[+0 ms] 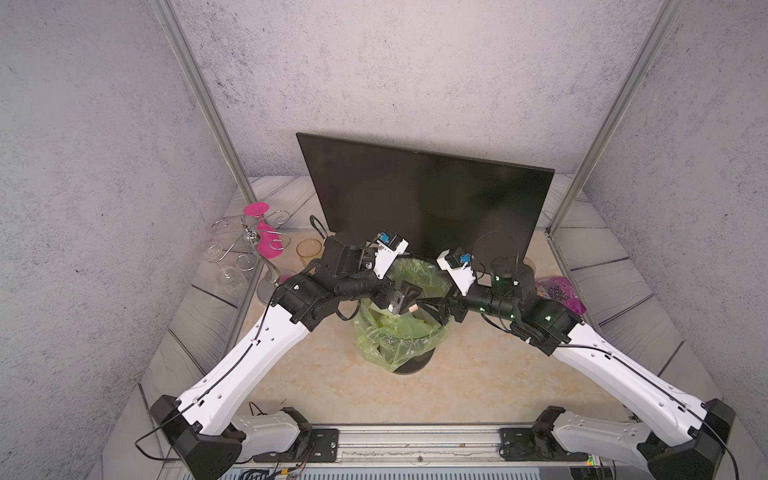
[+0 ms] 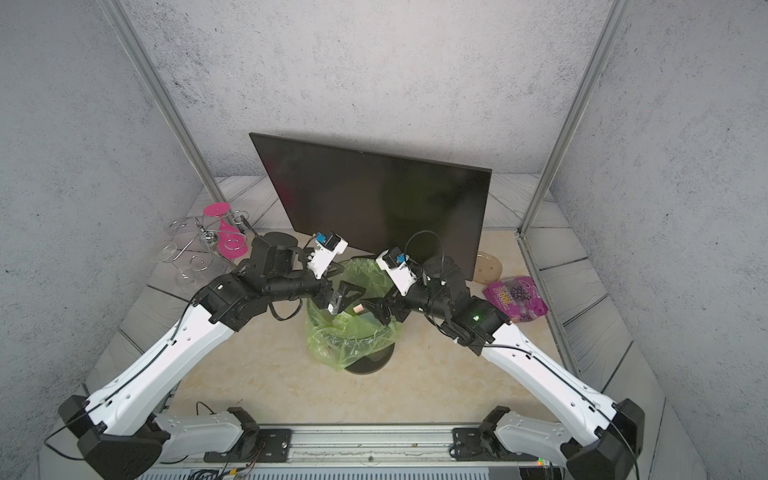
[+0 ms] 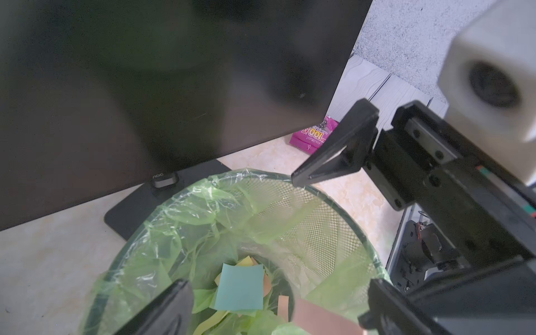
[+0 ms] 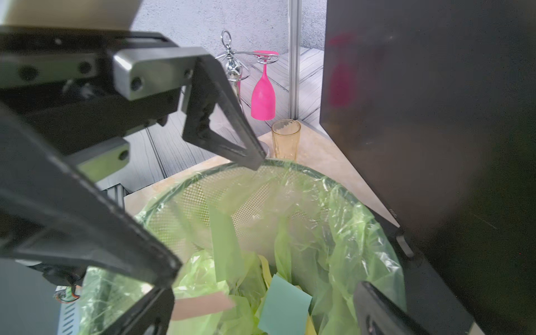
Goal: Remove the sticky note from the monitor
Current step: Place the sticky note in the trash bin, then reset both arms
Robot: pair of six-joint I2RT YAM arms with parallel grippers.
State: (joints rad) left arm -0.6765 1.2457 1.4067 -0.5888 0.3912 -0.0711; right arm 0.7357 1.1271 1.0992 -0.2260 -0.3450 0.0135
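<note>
Top views: monitor (image 1: 424, 195) behind bin (image 1: 374, 345)

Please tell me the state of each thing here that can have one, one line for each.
monitor: dark, upright, no note seen on the screen
bin: lined with a green bag, paper notes inside
left claw: open, over the bin
right claw: open, over the bin
pink note: between the claws, ungripped
pink glass: hanging upside down on the rack
cup: upright, empty

One monitor (image 1: 424, 195), one bin (image 1: 374, 334) — one pink goblet (image 4: 262, 100), one tumbler (image 4: 285, 139), one purple bag (image 2: 515, 299).
</note>
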